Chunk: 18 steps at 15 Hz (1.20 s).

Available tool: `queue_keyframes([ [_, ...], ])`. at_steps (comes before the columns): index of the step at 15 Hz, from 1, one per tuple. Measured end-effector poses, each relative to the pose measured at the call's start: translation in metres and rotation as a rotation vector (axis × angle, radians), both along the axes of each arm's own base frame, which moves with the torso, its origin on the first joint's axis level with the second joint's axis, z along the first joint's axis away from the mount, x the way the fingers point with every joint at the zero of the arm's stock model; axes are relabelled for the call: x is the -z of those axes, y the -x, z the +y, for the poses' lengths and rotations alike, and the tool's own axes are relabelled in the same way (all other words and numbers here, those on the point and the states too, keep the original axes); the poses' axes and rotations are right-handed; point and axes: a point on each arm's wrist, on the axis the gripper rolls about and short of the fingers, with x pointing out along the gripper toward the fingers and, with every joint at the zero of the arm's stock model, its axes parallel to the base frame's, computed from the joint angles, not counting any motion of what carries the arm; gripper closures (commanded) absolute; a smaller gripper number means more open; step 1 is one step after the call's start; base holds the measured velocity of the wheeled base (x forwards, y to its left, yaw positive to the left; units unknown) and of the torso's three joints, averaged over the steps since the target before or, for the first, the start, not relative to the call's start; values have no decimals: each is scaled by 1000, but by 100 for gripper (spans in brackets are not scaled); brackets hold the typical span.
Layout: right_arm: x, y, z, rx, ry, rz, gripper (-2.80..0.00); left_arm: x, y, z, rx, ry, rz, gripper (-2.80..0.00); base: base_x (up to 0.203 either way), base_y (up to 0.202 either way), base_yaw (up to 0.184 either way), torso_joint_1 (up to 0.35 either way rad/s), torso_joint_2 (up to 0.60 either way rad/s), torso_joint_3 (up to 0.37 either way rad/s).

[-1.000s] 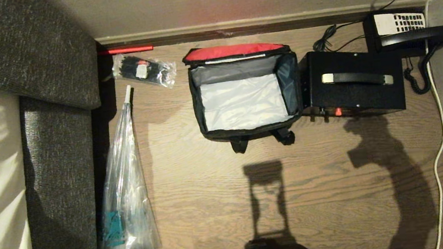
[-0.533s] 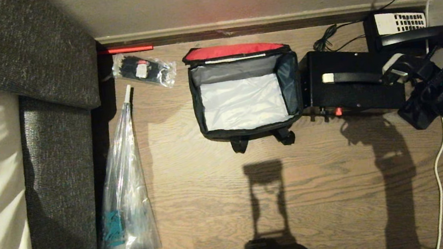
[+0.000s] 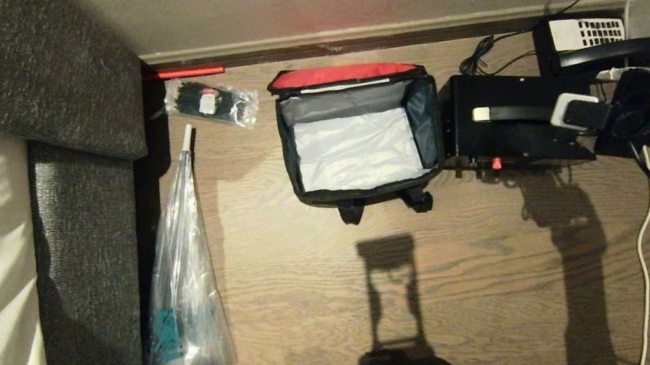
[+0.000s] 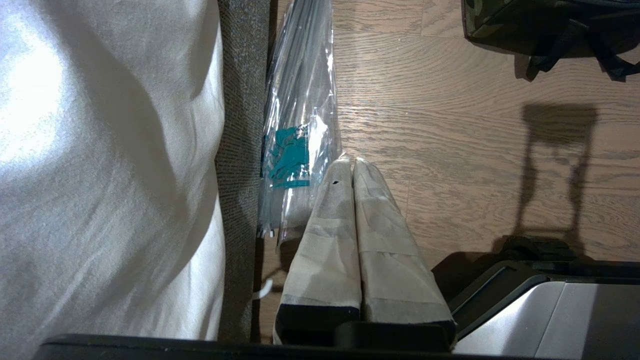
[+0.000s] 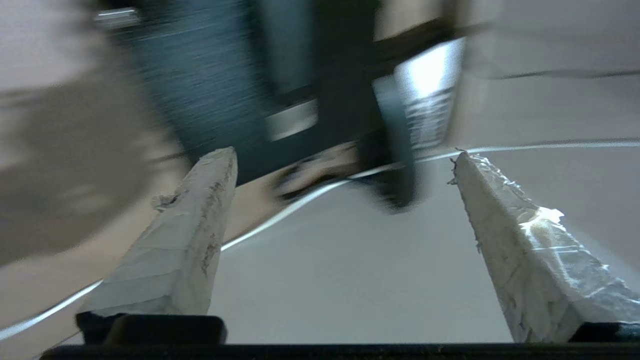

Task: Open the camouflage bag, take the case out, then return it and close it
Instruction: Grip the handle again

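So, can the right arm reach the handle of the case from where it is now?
Probably yes. The right gripper, jaws open, is at the right end of the case, by the handle; nothing lies between them.

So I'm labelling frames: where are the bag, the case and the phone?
bag (image 3: 359, 150): head view, pale lining floor.
case (image 3: 518, 140): head view, black top.
phone (image 3: 586, 31): head view, white keypad.

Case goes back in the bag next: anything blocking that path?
Nothing visible does. The case sits right beside the open camouflage bag, whose silver interior looks empty. The right gripper, fingers spread, is at the handle's end.
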Motion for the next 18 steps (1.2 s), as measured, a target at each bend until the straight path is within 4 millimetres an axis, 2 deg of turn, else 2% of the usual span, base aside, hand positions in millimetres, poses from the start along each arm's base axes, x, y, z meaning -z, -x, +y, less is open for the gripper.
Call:
queue_keyframes([
  [2,12,-6,-1,22,59,-113,-280,0,0,0,0,0,0,0,0,0,0,0,0,0],
  [5,23,-11,-1,54,-48,-244,-280,0,0,0,0,0,0,0,0,0,0,0,0,0],
  [10,44,-18,14,67,-225,-241,-280,0,0,0,0,0,0,0,0,0,0,0,0,0],
  [14,53,-25,20,28,-214,-237,-280,0,0,0,0,0,0,0,0,0,0,0,0,0],
  [18,53,-35,23,-51,-124,-262,-280,0,0,0,0,0,0,0,0,0,0,0,0,0],
])
